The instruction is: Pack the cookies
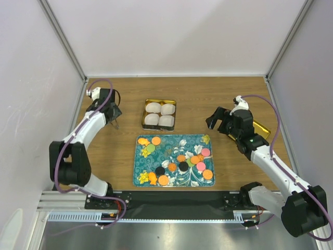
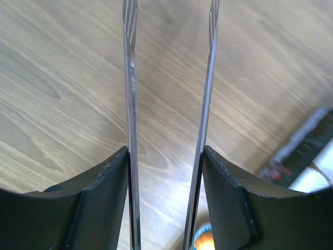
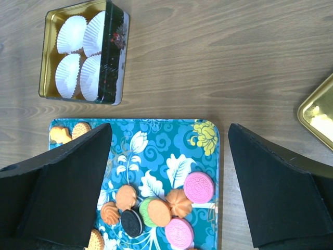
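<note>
Tool on the right point(image 3: 169, 127) spread wide near the tray's back right corner; left tool point(image 2: 170, 52) also apart over the table point(image 2: 62, 78).

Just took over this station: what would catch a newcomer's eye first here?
The teal floral tray, near the middle of the view, is strewn with orange, pink, black and green cookies. Just behind it sits a gold tin holding four white paper cups, all empty.
</note>
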